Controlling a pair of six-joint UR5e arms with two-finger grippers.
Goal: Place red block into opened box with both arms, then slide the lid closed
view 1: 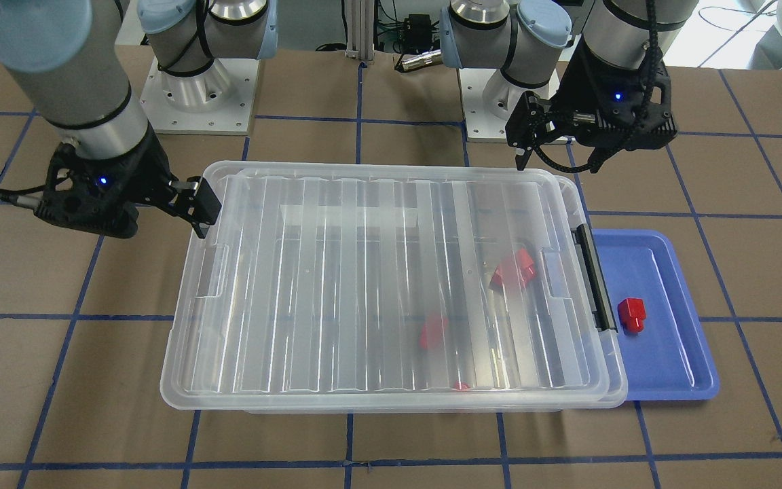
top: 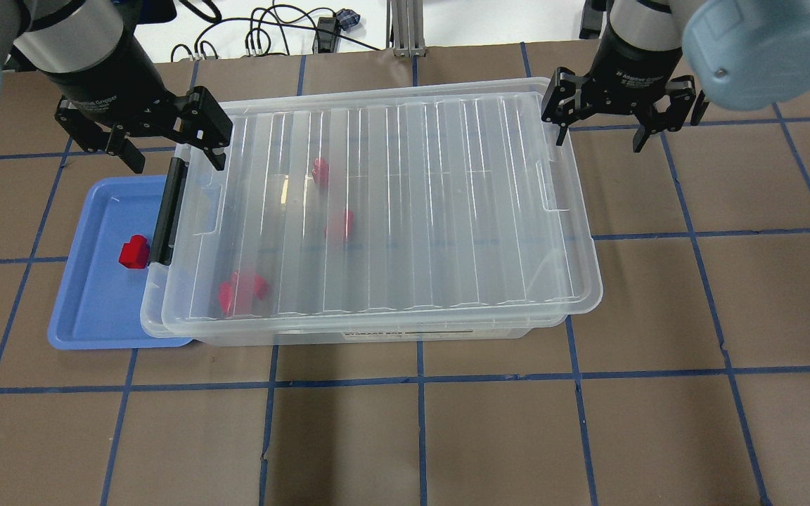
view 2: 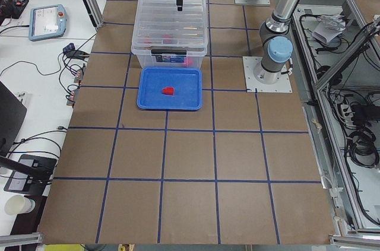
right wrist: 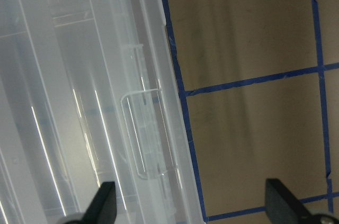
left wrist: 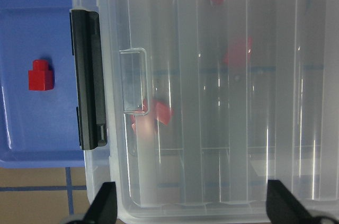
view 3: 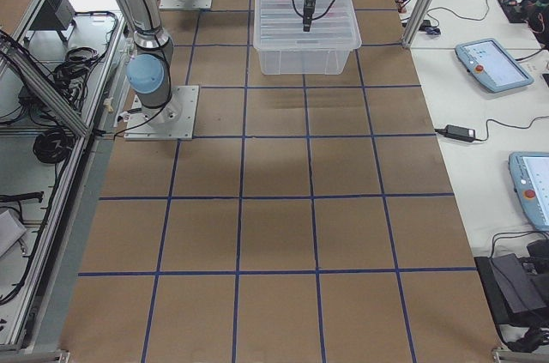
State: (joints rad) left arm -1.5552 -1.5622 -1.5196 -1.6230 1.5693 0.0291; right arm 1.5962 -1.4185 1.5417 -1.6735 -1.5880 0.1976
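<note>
Bright, even overhead light; white glare streaks the lid [top: 391, 204]; shadows soft, focus sharp.

White lettering on the wrists of the left hand [top: 174, 160] and right hand [top: 600, 140] seems to read "Master Gripper". The label [top: 405, 329] on the box [top: 588, 281] is too small to read.

Blue tray [top: 88, 316] on brown tape-gridded table [top: 489, 436], tablet [view 3: 491, 64] alongside.
</note>
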